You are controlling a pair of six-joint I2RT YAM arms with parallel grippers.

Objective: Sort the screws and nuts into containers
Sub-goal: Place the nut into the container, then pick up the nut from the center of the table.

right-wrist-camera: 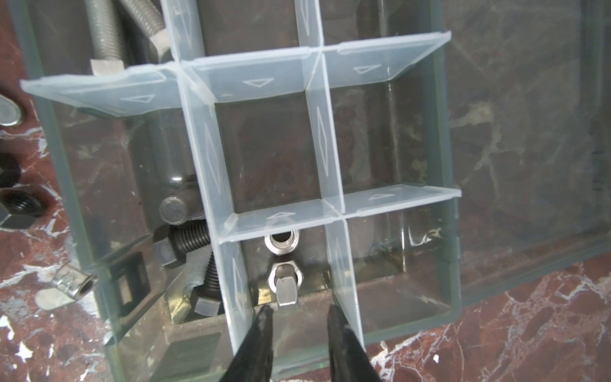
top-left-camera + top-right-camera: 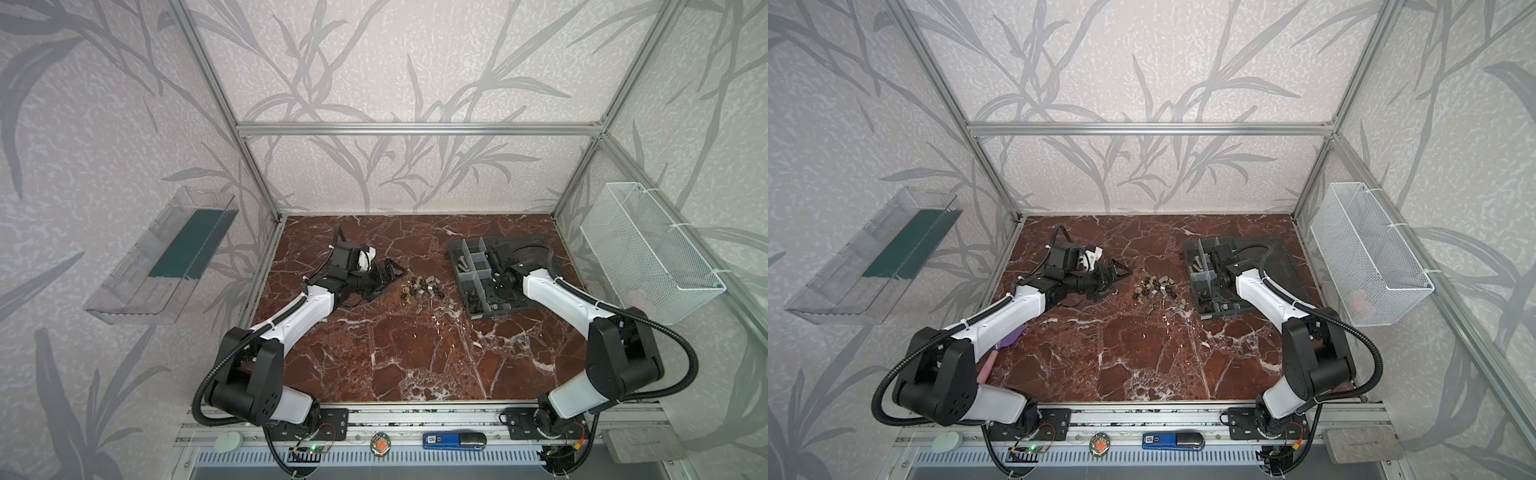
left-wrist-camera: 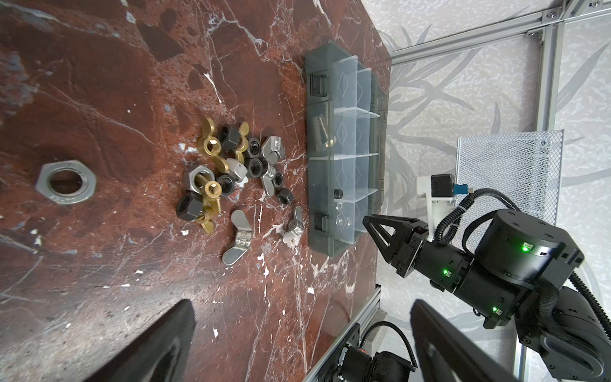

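A pile of loose screws and nuts (image 2: 419, 289) (image 2: 1154, 291) (image 3: 231, 172) lies mid-table: brass and silver wing nuts and dark hex nuts. Right of it sits the organizer box (image 2: 457, 249) (image 2: 1196, 257) (image 3: 317, 165) (image 1: 443, 132), its containers split by translucent dividers. My left gripper (image 2: 388, 280) (image 2: 1113, 284) (image 3: 302, 307) stands wide open and empty just left of the pile. My right gripper (image 2: 495, 275) (image 1: 299, 309) hangs over a near compartment, jaws slightly apart with nothing between them. Silver nuts (image 1: 283, 291) lie just beyond its tips. Dark bolts (image 1: 190, 236) fill the neighbouring compartment.
A big flat hex nut (image 3: 66, 182) lies alone, apart from the pile. The box's smoky lid (image 1: 529, 132) lies open flat on the marble. A white mesh basket (image 2: 648, 253) hangs on the right wall and a clear bin (image 2: 162, 257) on the left wall.
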